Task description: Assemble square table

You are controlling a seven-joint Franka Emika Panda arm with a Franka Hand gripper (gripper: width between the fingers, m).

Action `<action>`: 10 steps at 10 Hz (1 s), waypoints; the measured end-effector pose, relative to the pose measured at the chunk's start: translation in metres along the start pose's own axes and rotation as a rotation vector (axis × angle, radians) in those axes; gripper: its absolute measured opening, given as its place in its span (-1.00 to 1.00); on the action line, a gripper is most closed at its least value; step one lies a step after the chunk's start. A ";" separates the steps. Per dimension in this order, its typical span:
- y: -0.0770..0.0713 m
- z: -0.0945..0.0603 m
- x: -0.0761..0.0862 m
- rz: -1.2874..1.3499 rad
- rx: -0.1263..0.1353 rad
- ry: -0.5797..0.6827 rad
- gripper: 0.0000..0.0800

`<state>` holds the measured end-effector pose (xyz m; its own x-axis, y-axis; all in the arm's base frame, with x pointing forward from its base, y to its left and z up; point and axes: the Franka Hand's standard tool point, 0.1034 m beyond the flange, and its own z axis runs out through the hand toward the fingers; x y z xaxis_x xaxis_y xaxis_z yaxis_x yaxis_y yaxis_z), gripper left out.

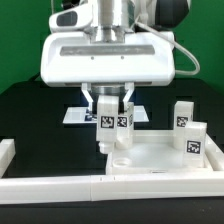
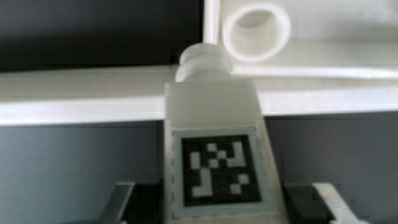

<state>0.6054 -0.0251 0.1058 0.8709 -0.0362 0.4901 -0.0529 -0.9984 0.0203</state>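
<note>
Gripper [image 1: 113,122] is clamping one tagged leg [image 1: 112,128] upright at centre frame, fingers closed on its sides. Leg tip is hovering just over the tabletop slab [image 1: 160,155], lower right of the exterior view. Wrist view: leg [image 2: 214,140] is filling centre, its screw tip pointing toward the corner socket [image 2: 260,30] at upper right, apart from it. Two spare legs [image 1: 188,130] are standing at right. Judgement: centre tip over socket, keep leg vertical, then lower and twist.
</note>
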 end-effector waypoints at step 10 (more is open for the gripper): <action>-0.030 0.019 -0.009 -0.038 0.020 -0.017 -0.27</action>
<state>0.6079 0.0044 0.0845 0.8801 0.0010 0.4747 -0.0100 -0.9997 0.0207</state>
